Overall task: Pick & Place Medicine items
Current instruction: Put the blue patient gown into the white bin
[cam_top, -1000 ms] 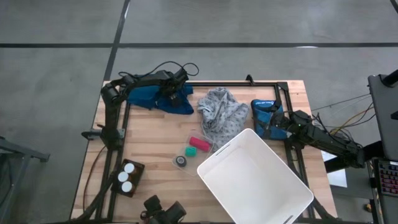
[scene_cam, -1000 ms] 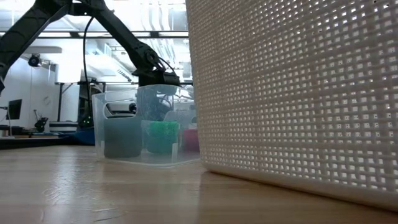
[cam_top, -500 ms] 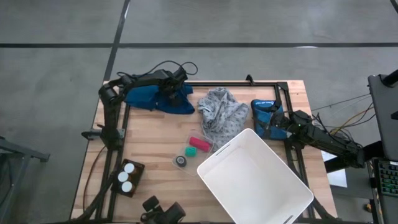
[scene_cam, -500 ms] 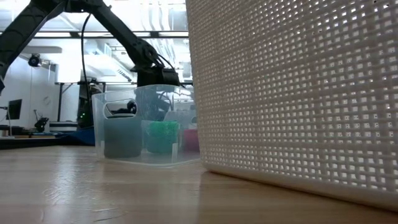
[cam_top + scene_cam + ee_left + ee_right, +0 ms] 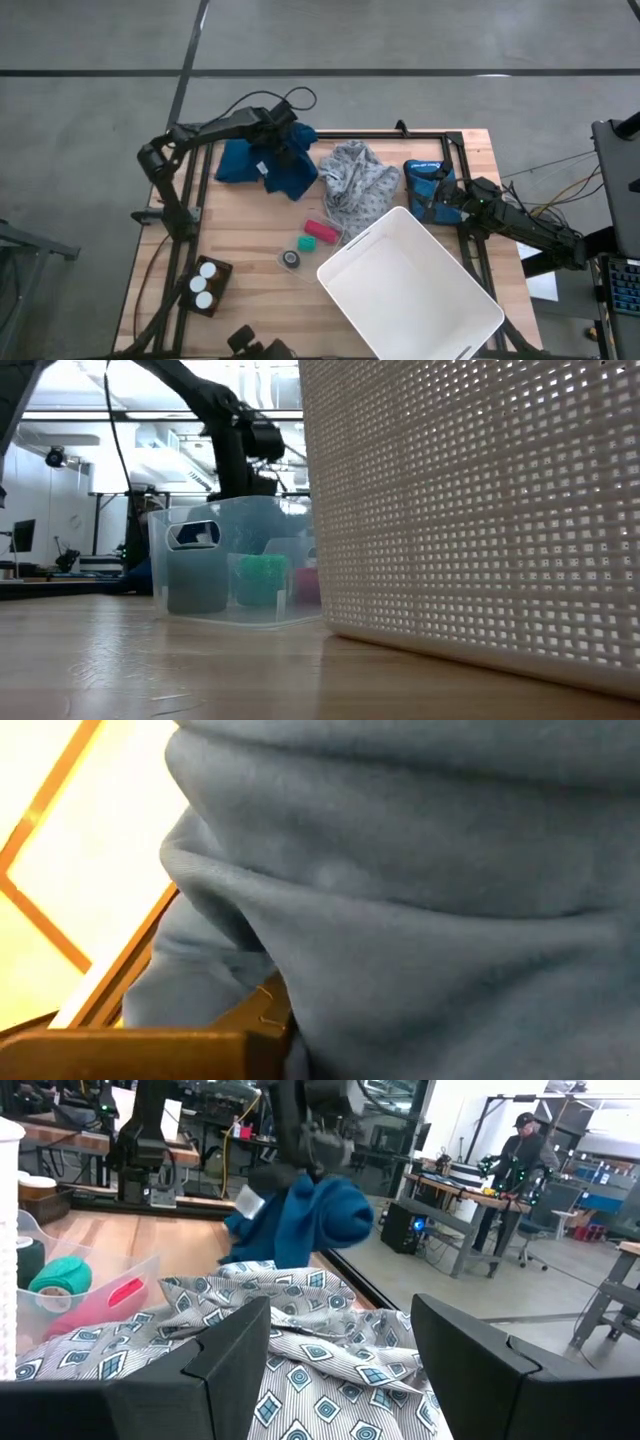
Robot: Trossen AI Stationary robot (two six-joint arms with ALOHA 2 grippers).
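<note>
My surface [image 5: 250, 240] carries the white basket [image 5: 410, 290], which fills the low view's right side. From above, my left gripper [image 5: 275, 135] has the blue cloth [image 5: 270, 165] bunched and lifted at the far edge; its wrist view shows only blue folds, so the clamp itself I judge from the right wrist view. My right gripper [image 5: 447, 200] rests by the grey cloth [image 5: 355, 180], fingers [image 5: 235, 1355] spread apart, empty. The top view shows the three bottles [image 5: 203, 283] in their dark holder at the near-left corner
</note>
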